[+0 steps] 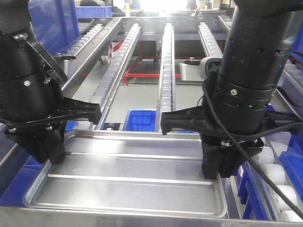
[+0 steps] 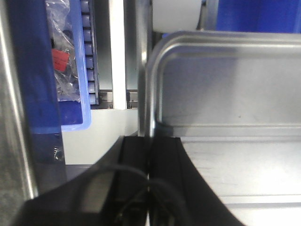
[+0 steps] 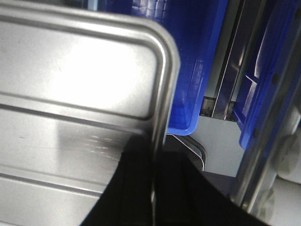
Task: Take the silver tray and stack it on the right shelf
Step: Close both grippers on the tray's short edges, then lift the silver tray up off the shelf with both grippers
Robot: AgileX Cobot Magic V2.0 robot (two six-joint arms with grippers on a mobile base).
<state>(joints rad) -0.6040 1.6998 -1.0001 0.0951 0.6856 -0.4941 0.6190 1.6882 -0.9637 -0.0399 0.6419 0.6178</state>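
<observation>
I am gripping one two-ribbed tray (image 1: 128, 175): left end effector (image 1: 46, 149) clenching its left rim, right end effector (image 1: 220, 164) clenching its right rim.

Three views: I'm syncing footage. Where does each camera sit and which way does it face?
Exterior front: behind both arms, facing forward and down onto the silver tray and roller tracks; left gripper and right gripper show.
Left wrist: on the left arm, looking along the left gripper at the tray's left rim.
Right wrist: on the right arm, looking along the right gripper at the tray's right rim.
Shared: all show the tray; both wrist views show blue bins.
</observation>
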